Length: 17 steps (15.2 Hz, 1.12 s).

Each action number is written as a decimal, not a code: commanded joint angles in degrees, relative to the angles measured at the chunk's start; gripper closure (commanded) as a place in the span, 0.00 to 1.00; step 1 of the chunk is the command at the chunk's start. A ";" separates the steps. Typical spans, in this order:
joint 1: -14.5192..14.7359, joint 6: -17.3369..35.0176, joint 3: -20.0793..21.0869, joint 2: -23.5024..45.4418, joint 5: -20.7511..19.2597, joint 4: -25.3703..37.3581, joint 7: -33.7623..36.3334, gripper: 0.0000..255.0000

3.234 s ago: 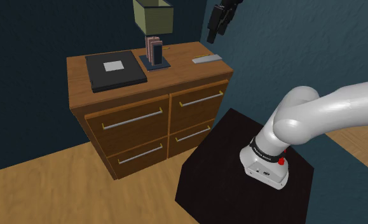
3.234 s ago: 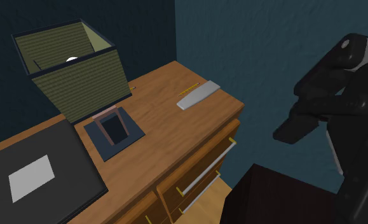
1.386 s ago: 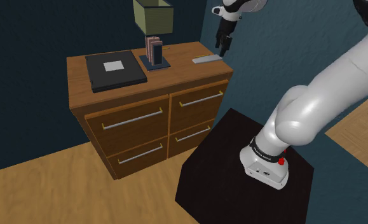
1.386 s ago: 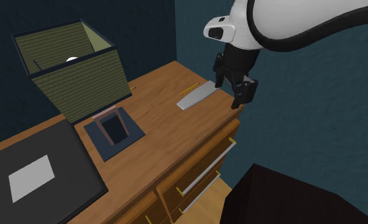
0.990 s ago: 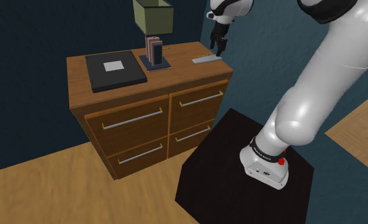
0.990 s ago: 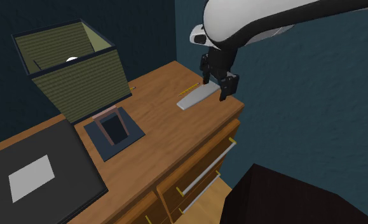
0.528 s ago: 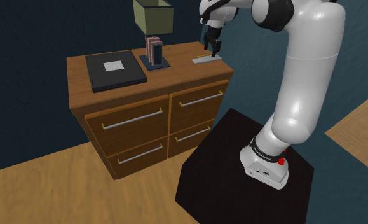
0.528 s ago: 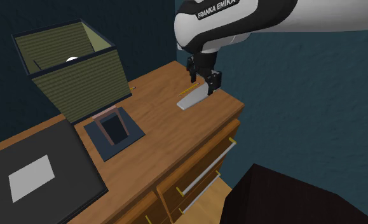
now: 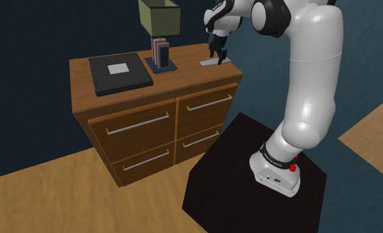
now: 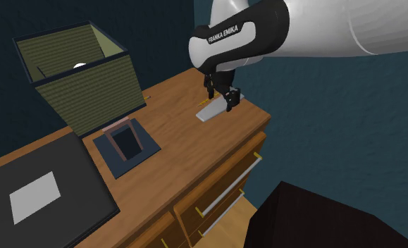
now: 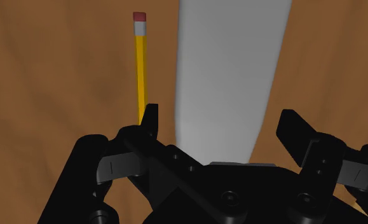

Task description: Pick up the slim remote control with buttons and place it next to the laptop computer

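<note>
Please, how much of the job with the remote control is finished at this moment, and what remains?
Done: the gripper sits low over the grey remote, with its open fingers on either side. In hand: the grasp, not yet closed. Left: lifting it and setting it beside the laptop at the dresser's other end.

A wooden dresser (image 9: 183, 76) stands against a dark blue wall (image 9: 24, 40), with four drawers, each with a silver bar handle (image 9: 138, 124). On its top sits a lamp with an olive, boxy shade (image 10: 89, 84) on a dark square base (image 10: 127, 146). A yellow pencil (image 11: 139, 63) with a pink eraser lies flat on the wood. The floor (image 9: 51, 198) is light wood.
</note>
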 commanded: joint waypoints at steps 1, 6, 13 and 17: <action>-0.06 0.85 0.18 0.35 0.30 -0.54 -0.20 0.00; -0.06 0.85 0.19 0.35 0.31 -0.53 -0.21 0.00; -0.06 0.83 0.19 0.36 0.30 -0.50 -0.19 1.00; -0.06 0.83 0.19 0.36 0.30 -0.51 -0.20 1.00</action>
